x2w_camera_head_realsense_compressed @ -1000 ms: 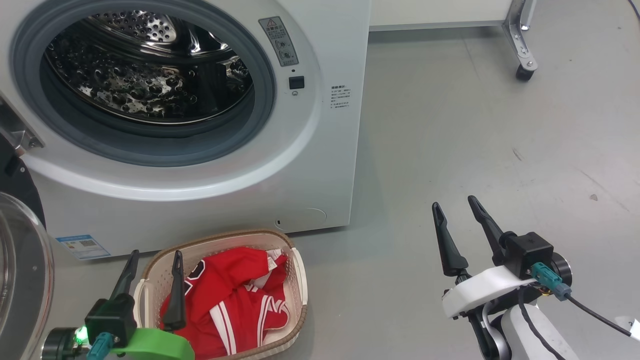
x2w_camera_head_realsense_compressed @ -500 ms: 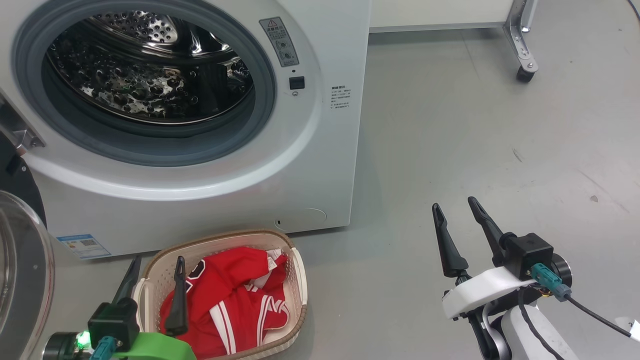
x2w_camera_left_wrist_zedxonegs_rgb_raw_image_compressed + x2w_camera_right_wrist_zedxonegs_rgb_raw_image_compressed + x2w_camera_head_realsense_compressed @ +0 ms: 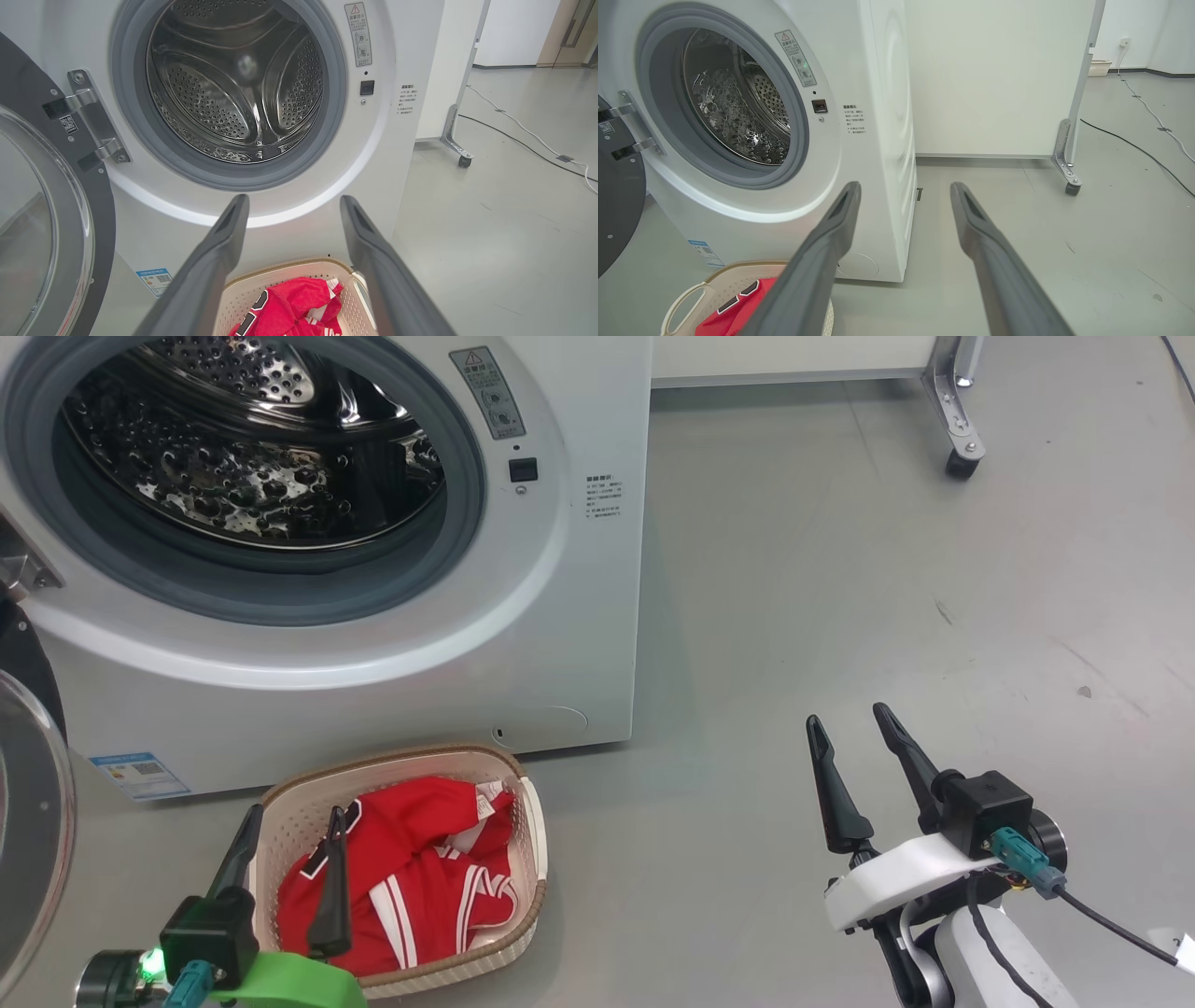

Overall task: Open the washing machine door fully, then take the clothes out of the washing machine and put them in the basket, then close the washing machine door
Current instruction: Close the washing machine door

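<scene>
perforated cream basket, crumpled red clothes, dimpled steel drum

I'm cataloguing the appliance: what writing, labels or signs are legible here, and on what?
No words read clearly.
Red warning triangle: top of the grey sticker on the washing machine; its print too small.
Print block beside it: too small.
Blue label, low on front: QR code, print blurred.
QR sticker on the washing machine door: tiny.
Black lettering on the clothes: folded, unreadable.
</scene>
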You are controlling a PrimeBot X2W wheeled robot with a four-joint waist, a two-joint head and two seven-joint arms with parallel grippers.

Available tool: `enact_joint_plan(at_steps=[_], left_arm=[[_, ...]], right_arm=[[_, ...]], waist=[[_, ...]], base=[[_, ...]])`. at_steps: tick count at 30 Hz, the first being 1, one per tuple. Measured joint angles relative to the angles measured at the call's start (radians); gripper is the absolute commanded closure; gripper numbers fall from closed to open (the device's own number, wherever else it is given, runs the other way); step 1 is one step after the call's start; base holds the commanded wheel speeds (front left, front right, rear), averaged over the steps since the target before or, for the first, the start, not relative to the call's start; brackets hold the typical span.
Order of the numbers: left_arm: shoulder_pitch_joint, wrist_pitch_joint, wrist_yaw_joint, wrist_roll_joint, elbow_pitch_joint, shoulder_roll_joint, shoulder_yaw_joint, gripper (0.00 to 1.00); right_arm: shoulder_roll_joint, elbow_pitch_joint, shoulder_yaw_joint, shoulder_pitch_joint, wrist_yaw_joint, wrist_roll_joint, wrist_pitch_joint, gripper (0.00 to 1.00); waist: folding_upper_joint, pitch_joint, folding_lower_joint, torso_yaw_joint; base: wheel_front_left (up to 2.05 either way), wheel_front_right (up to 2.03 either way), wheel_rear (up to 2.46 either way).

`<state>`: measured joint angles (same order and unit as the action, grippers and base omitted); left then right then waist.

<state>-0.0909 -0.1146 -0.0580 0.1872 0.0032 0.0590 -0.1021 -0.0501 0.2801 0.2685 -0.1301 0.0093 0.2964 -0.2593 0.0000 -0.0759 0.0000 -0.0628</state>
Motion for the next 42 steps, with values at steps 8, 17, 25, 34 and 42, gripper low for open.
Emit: enact_joint_plan(at_steps=[8, 17, 25, 34, 42], left_arm=[[-0.002, 0.012, -0.007, -0.003, -0.017, 0.0, -0.012, 0.0], [-0.002, 0.022, -0.006, -0.003, -0.038, 0.004, -0.022, 0.0], [-0.002, 0.03, -0.006, -0.003, -0.047, 0.006, -0.026, 0.0], [-0.002, 0.032, -0.006, -0.007, -0.053, 0.008, -0.027, 0.0], [-0.002, 0.034, -0.006, -0.007, -0.056, 0.011, -0.028, 0.0]], right_arm=[[0.0, -0.003, -0.001, 0.0, 0.0, 0.0, 0.0, 0.0], [0.0, -0.007, -0.001, 0.0, 0.0, 0.0, 0.0, 0.0], [0.0, -0.01, -0.004, -0.001, 0.0, 0.0, 0.0, 0.0], [0.0, -0.011, -0.005, -0.002, 0.0, 0.0, 0.0, 0.0], [0.0, -0.012, -0.006, -0.004, -0.002, 0.0, 0.0, 0.0]], waist=[[0.0, -0.004, 0.0, 0.004], [0.0, -0.015, 0.0, 0.005], [0.0, -0.027, 0.0, 0.007], [0.0, -0.037, 0.0, 0.01], [0.0, -0.039, 0.0, 0.013]], base=[[-1.05, 1.31, -0.26], [-1.04, 1.05, 0.0], [-0.71, 0.71, 0.0], [-0.38, 0.38, 0.0], [-0.05, 0.05, 0.0]])
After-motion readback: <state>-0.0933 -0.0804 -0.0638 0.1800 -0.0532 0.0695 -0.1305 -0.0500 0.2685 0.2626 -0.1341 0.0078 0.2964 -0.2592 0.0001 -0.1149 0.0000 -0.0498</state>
